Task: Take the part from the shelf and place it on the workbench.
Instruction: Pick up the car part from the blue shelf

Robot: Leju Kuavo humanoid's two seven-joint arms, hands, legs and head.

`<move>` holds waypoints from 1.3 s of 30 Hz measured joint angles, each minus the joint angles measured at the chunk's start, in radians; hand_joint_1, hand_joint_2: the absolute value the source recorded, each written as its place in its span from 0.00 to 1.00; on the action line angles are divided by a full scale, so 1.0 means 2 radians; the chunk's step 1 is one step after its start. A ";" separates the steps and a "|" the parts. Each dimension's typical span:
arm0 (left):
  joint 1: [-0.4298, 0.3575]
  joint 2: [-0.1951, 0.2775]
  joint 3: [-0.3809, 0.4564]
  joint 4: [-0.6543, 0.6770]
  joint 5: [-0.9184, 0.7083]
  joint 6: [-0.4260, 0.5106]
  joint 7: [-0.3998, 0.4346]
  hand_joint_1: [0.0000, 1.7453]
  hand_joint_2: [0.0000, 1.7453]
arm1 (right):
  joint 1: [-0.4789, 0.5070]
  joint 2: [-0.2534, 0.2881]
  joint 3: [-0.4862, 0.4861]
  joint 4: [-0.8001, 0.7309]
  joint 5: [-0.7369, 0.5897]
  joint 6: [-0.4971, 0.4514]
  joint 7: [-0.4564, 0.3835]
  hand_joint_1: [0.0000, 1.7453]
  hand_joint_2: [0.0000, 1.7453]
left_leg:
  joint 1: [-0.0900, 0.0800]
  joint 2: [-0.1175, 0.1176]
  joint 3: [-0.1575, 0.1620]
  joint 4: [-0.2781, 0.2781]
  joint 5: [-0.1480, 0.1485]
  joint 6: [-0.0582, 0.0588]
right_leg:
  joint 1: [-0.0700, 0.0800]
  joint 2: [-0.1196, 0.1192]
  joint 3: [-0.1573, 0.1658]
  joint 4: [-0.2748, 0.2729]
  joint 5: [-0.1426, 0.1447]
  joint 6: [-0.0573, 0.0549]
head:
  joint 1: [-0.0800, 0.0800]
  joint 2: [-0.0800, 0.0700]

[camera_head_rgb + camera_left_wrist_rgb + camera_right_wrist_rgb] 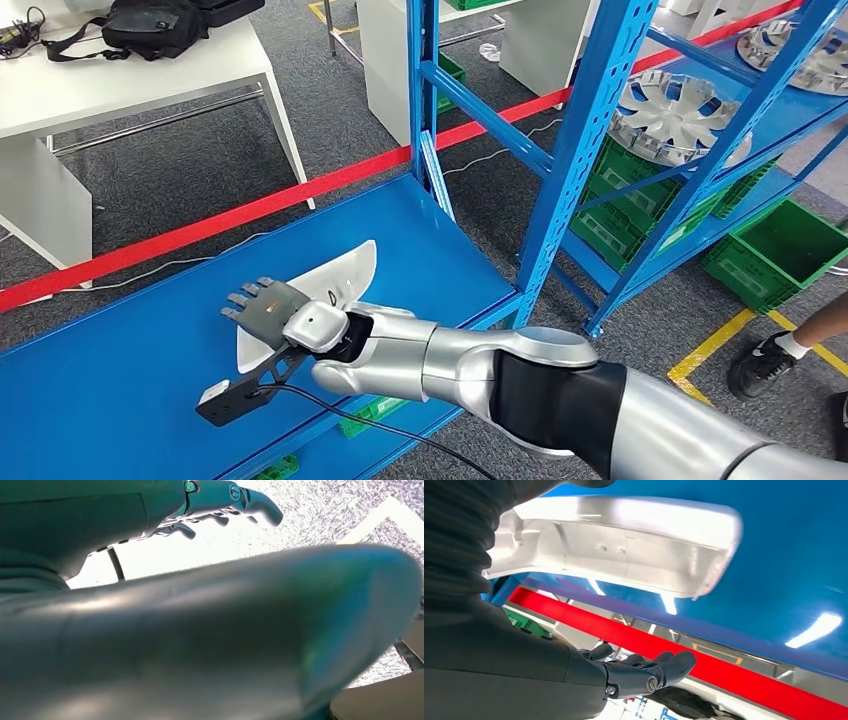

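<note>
A silver right arm reaches across the frame, its right hand point(262, 308) spread flat with fingers apart, poised over the near end of a white part point(322, 290) that lies on the blue shelf point(120, 380). From the right wrist view the fingers point(659, 665) stand off the part's point(624, 545) pale shell, grasping nothing; whether the palm brushes the part cannot be told. The part rests flat, its long axis running diagonally from the hand away toward the blue upright point(590, 110), tapering to a point at the far end. By the look of it the part is still on the shelf and the hand has yet to grasp it. The left hand point(220, 505) hangs at the robot's side over speckled floor, fingers loosely apart and empty, so the right arm is by far the nearer. Beyond the shelf a red tape stretches above the grey carpet, with white tables point(130, 80) behind.
</note>
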 joint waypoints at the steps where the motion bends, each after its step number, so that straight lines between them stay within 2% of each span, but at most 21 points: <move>1: 0.000 0.000 0.000 0.000 0.000 0.000 0.000 0.00 0.00 | 0.000 -0.002 0.002 0.000 0.001 0.000 0.001 0.00 1.00 | 0.000 0.000 0.000 0.000 0.000 0.000 | 0.000 0.000 0.000 0.000 0.000 0.000 | 0.000 0.000; 13: 0.000 0.000 0.000 0.000 -0.001 0.000 0.001 0.00 0.00 | 0.005 -0.018 0.012 -0.005 0.004 -0.009 0.016 0.00 1.00 | 0.000 0.000 0.000 0.000 0.000 0.000 | 0.000 0.000 0.000 0.000 0.000 0.000 | 0.000 0.000; 15: 0.000 0.000 0.000 0.000 -0.002 0.000 0.001 0.00 0.00 | 0.008 -0.021 0.012 -0.007 0.005 -0.012 0.020 0.14 1.00 | 0.000 0.000 0.000 0.000 0.000 0.000 | 0.000 0.000 0.000 0.000 0.000 0.000 | 0.000 0.000; 17: 0.000 0.000 0.000 0.000 -0.002 0.000 0.002 0.00 0.00 | 0.011 -0.023 0.013 -0.009 0.005 -0.014 0.023 0.63 1.00 | 0.000 0.000 0.000 0.000 0.000 0.000 | 0.000 0.000 0.000 0.000 0.000 0.000 | 0.000 0.000; 19: 0.000 0.000 0.000 0.000 -0.002 0.000 0.003 0.00 0.00 | 0.014 -0.025 0.013 -0.012 0.005 -0.014 0.026 0.98 1.00 | 0.000 0.000 0.000 0.000 0.000 0.000 | 0.000 0.000 0.000 0.000 0.000 0.000 | 0.000 0.000; 39: 0.000 0.000 0.000 -0.001 -0.001 0.000 -0.005 0.00 0.00 | 0.021 -0.037 0.013 -0.024 0.006 -0.025 0.026 1.00 1.00 | 0.000 0.000 0.000 0.000 0.000 0.000 | 0.000 0.000 0.000 0.000 0.000 0.000 | 0.000 0.000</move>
